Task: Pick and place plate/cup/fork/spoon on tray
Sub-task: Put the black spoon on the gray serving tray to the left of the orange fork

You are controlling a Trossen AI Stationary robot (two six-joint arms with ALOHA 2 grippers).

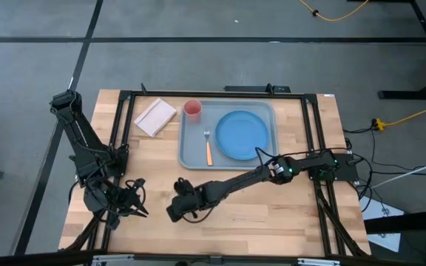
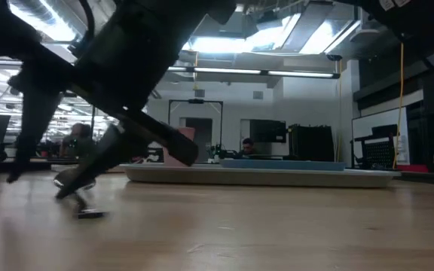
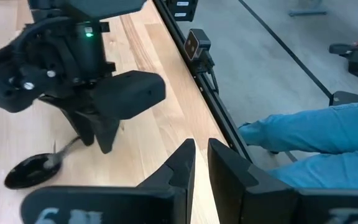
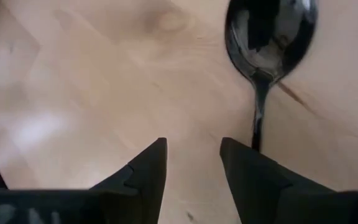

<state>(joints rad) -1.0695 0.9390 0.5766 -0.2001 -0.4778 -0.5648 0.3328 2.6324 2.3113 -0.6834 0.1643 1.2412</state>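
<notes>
The dark spoon [image 4: 270, 32] lies flat on the bare wood near the table's front, left of centre; it also shows in the left wrist view [image 3: 32, 170]. My right gripper [image 4: 193, 149] is open and points down just above it [image 1: 179, 209]. The spoon's thin handle [image 4: 257, 112] runs up to one fingertip, outside the gap. My left gripper [image 3: 202, 154] is shut and empty, close by on the left [image 1: 133, 207]. The blue plate [image 1: 241, 134], the orange-handled fork [image 1: 208, 150] and the pink-red cup [image 1: 192, 109] sit on the grey-blue tray [image 1: 188, 159]. My right gripper comes at the spoon from above, pointing down. One fingertip [image 4: 246, 158] stands at the handle's free end [image 4: 255, 140], and the handle is not between the fingers. I cannot tell whether the fingertip touches it.
A beige pad [image 1: 155, 117] lies left of the tray. Dark frame rails [image 1: 122, 140] run along the table's sides. A person's legs in blue trousers [image 3: 309, 134] show beyond the table's edge. Bare wood lies along the front right [image 1: 272, 214].
</notes>
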